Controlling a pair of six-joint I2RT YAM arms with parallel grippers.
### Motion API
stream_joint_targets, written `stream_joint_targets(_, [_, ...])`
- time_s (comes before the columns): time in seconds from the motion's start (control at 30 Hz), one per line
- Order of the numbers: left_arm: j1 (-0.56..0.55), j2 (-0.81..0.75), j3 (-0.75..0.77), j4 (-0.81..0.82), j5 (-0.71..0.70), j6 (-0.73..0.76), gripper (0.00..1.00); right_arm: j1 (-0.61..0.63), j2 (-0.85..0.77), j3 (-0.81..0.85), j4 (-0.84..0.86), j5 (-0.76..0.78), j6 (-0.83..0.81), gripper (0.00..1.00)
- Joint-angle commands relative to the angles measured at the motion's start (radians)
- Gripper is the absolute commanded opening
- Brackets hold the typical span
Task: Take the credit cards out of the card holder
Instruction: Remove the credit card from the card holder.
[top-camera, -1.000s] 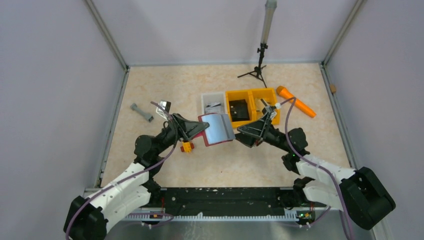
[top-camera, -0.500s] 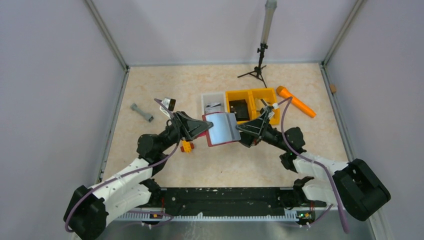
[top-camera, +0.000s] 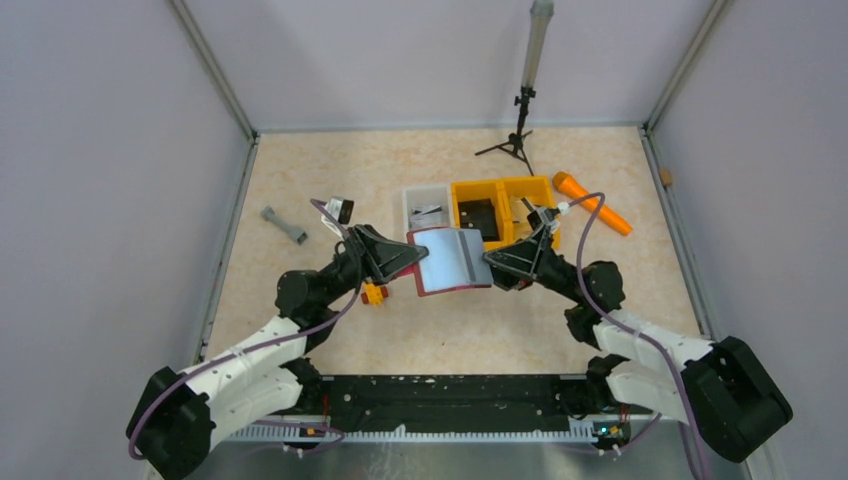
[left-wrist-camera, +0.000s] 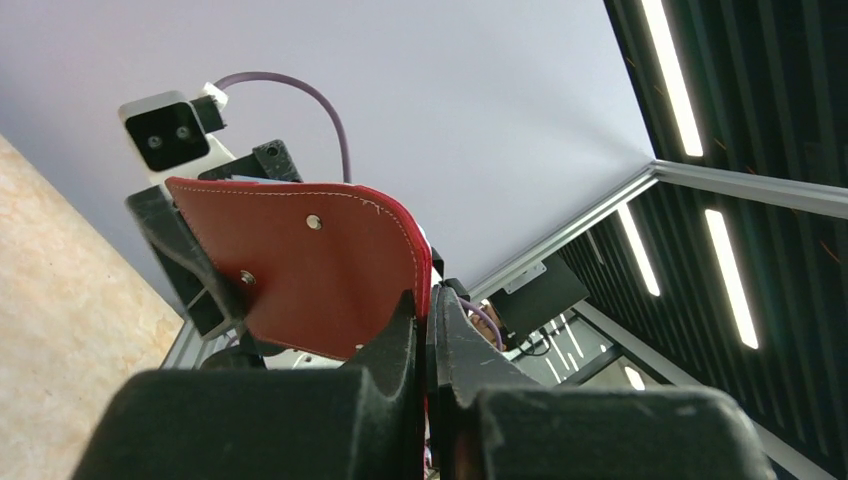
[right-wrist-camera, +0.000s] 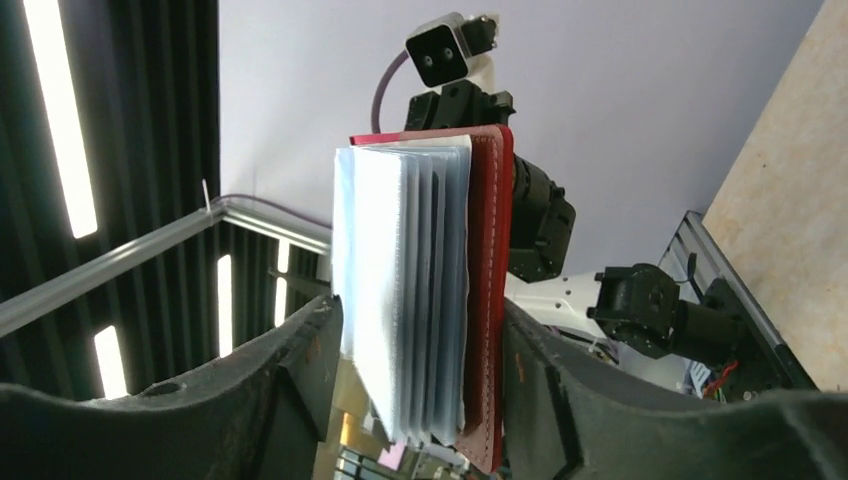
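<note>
Left gripper (left-wrist-camera: 430, 318) first: its two black fingers are pinched tight on the lower edge of the small dark red folding card holder (left-wrist-camera: 320, 268), the stitched leather cover with two little rivets standing up in front of that wrist camera. Over to the right gripper (right-wrist-camera: 418, 335): its fingers (right-wrist-camera: 312, 345) straddle the opposite end of the card holder, one beside the fanned pale blue-grey inner pockets (right-wrist-camera: 400, 280), the other beside the red cover. Whether they actually press on it I cannot tell.

From above, the card holder (top-camera: 446, 262) hangs open in the air between the left gripper (top-camera: 405, 258) and the right gripper (top-camera: 492, 262), pale lining facing up, clear of the beige marbled table (top-camera: 450, 335). Credit cards? (None can be told apart from the pocket leaves in these views.)

Widening out:
- A small red-and-yellow toy block (top-camera: 374, 293) sits on the table just beneath the left arm.
- Behind the holder stand a clear rectangular plastic bin (top-camera: 409, 200) and an orange two-compartment plastic bin (top-camera: 500, 185), a black square object (top-camera: 478, 218) in its left compartment.
- An orange cylindrical marker-like piece (top-camera: 592, 203) lies to the right of the bins.
- A grey dumbbell-shaped part (top-camera: 284, 225) lies far left.
- A black tripod stand (top-camera: 518, 135) rises at the back.
</note>
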Motion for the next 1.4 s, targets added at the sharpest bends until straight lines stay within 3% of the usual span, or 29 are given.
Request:
stream_joint_targets(0.0, [-0.003, -0.032, -0.017, 0.053, -0.009, 0.023, 0.0, 0.006, -0.06, 0.044, -0.062, 0.01, -0.072, 0.48])
stream_joint_targets(0.3, [-0.003, -0.086, -0.051, -0.038, -0.009, 0.077, 0.0, 0.006, -0.062, 0.037, -0.082, 0.001, -0.106, 0.09])
stream_joint_targets(0.37, [-0.004, -0.119, -0.06, -0.091, -0.016, 0.111, 0.03, 0.005, -0.068, 0.034, -0.108, -0.009, -0.132, 0.04])
stream_joint_targets(0.47, [0.001, -0.195, -0.058, -0.266, -0.025, 0.202, 0.24, 0.004, -0.095, 0.032, -0.224, -0.008, -0.204, 0.0])
stream_joint_targets(0.6, [0.003, -0.332, 0.089, -0.886, -0.106, 0.476, 0.52, 0.004, -0.168, 0.102, -0.583, 0.012, -0.446, 0.0])
stream_joint_targets(0.67, [0.003, -0.365, 0.171, -1.118, -0.194, 0.6, 0.7, 0.004, -0.21, 0.158, -0.786, 0.057, -0.577, 0.0])
stream_joint_targets(0.73, [0.003, -0.365, 0.2, -1.231, -0.214, 0.647, 0.88, 0.004, -0.239, 0.198, -0.914, 0.095, -0.663, 0.0])
stream_joint_targets(0.8, [0.003, -0.329, 0.185, -1.214, -0.178, 0.642, 0.98, 0.004, -0.253, 0.207, -0.935, 0.099, -0.686, 0.0])
stream_joint_targets(1.03, [-0.002, -0.106, 0.101, -0.938, -0.055, 0.559, 0.99, 0.009, -0.254, 0.216, -0.958, 0.057, -0.722, 0.0])
stream_joint_targets(1.17, [-0.003, -0.06, 0.081, -0.793, -0.027, 0.533, 0.98, 0.009, -0.272, 0.227, -1.008, 0.064, -0.754, 0.0])
stream_joint_targets(1.27, [-0.004, -0.033, 0.086, -0.775, -0.019, 0.537, 0.88, 0.01, -0.286, 0.229, -1.03, 0.069, -0.768, 0.0])
stream_joint_targets(1.37, [-0.005, 0.003, 0.084, -0.766, 0.004, 0.531, 0.7, 0.01, -0.289, 0.223, -1.028, 0.065, -0.771, 0.0])
